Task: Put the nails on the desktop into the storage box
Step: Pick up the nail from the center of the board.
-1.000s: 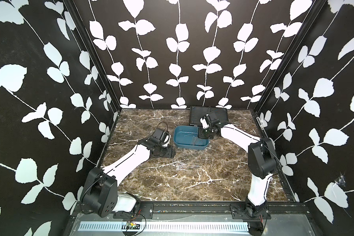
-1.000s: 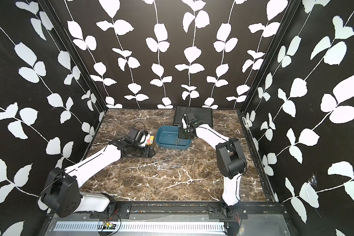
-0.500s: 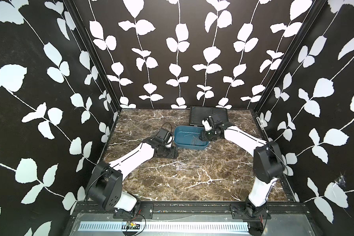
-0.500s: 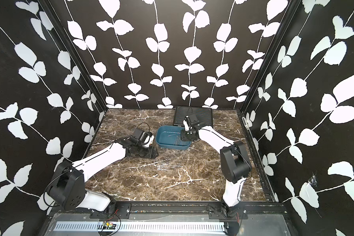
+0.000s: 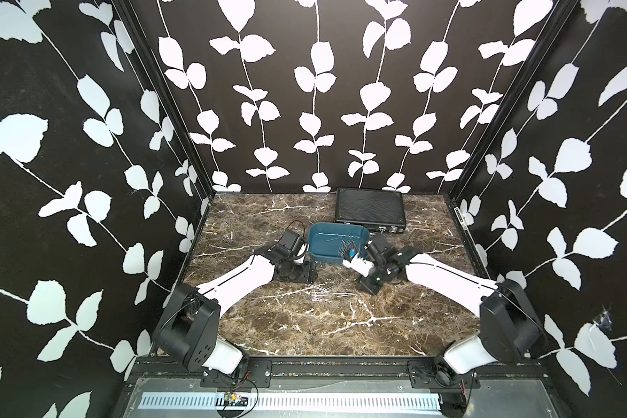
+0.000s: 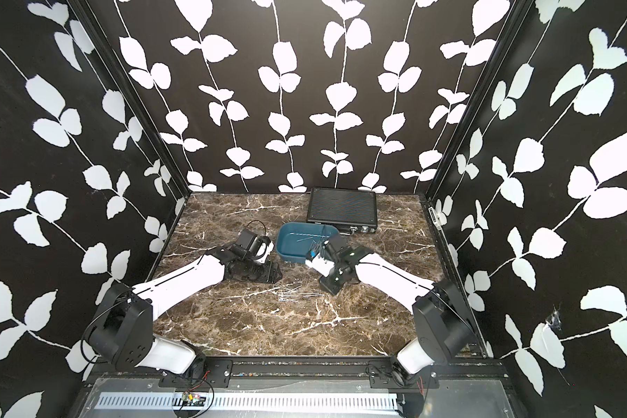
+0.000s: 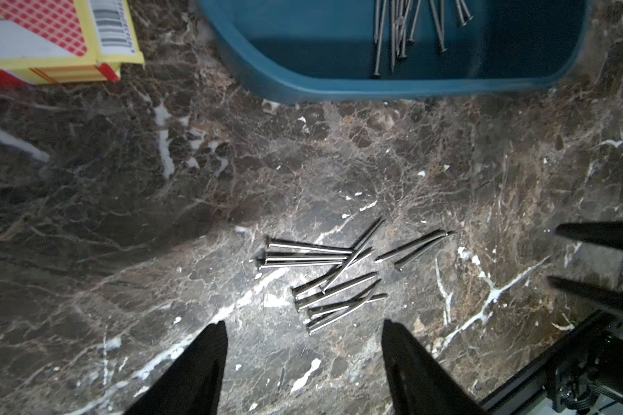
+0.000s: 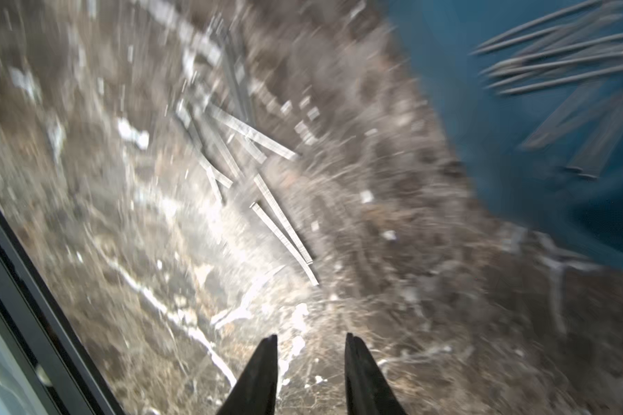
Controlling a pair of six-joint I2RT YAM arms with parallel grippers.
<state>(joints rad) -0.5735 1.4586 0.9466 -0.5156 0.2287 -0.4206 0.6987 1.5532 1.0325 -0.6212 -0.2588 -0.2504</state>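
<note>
Several loose nails (image 5: pixel 324 291) (image 6: pixel 292 291) lie in a small heap on the brown marble desktop (image 5: pixel 304 325), just in front of the teal storage box (image 5: pixel 321 239) (image 6: pixel 290 239). More nails (image 7: pixel 403 32) (image 8: pixel 561 61) lie inside the storage box (image 7: pixel 374 86). My left gripper (image 7: pixel 303 327) (image 5: pixel 310 275) is open and low, with the heap of nails (image 7: pixel 324 276) just beyond its tips. My right gripper (image 8: pixel 312 336) (image 5: pixel 366 287) is on the other side of the heap, open by a narrow gap and holding nothing. Its view is blurred.
A black ribbed case (image 5: pixel 370 210) (image 6: pixel 341 206) stands behind the box against the back wall. A red, yellow and white card box (image 7: pixel 51 36) lies left of the storage box, under my left wrist. The black front rail (image 8: pixel 33 287) runs well away from the right gripper.
My right gripper has come off the storage box, swung forward over the desktop beside the loose nails, and opened from shut. My left arm has shifted slightly towards the heap.
</note>
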